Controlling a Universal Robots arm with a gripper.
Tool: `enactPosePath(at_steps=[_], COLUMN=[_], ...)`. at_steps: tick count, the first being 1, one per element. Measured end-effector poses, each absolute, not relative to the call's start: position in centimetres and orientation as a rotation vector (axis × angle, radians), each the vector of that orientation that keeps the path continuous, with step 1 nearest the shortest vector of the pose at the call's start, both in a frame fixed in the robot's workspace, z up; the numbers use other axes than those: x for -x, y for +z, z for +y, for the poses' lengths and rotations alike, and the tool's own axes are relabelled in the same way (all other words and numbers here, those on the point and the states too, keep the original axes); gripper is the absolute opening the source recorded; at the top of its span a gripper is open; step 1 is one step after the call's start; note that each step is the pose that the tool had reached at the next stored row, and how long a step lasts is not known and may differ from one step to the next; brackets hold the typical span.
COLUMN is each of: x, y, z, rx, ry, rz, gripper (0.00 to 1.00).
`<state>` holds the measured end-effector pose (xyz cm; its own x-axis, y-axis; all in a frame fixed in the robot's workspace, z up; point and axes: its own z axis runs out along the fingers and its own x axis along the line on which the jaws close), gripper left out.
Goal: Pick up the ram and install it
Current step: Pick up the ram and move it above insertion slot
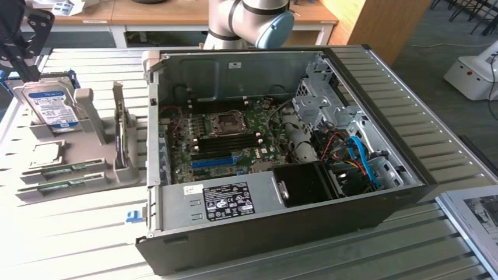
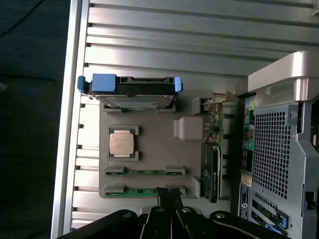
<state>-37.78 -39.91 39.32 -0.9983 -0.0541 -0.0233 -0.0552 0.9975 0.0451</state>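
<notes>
The end effector (image 2: pixel 169 193) has its fingers drawn nearly together with nothing between them. In the wrist view its tips line up with the ram (image 2: pixel 144 190), a thin green stick lying flat in the outermost slot of a grey holder (image 2: pixel 154 149). The exterior view shows the end effector raised well above that holder, not touching the stick. A second ram stick (image 2: pixel 144 172) lies parallel in the next slot. Just beyond it sits a square silver processor (image 2: pixel 123 143), then a hard drive (image 2: pixel 132 84) with blue rails at the holder's far end. An expansion card (image 2: pixel 212 169) stands on edge on the side of the holder nearer the computer case (image 1: pixel 389 175). The case lies open on the slatted bench (image 2: pixel 174 40), to the exterior view's right of the holder, with its motherboard (image 1: pixel 225 140) exposed.
</notes>
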Motion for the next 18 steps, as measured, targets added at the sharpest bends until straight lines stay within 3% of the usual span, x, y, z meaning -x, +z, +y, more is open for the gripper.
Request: enactPosePath(at_steps=[18], x=[37.78], y=[39.32], z=[-39.91], rx=[0.394], ry=[0.074], rz=[3.098], gripper=[0.14])
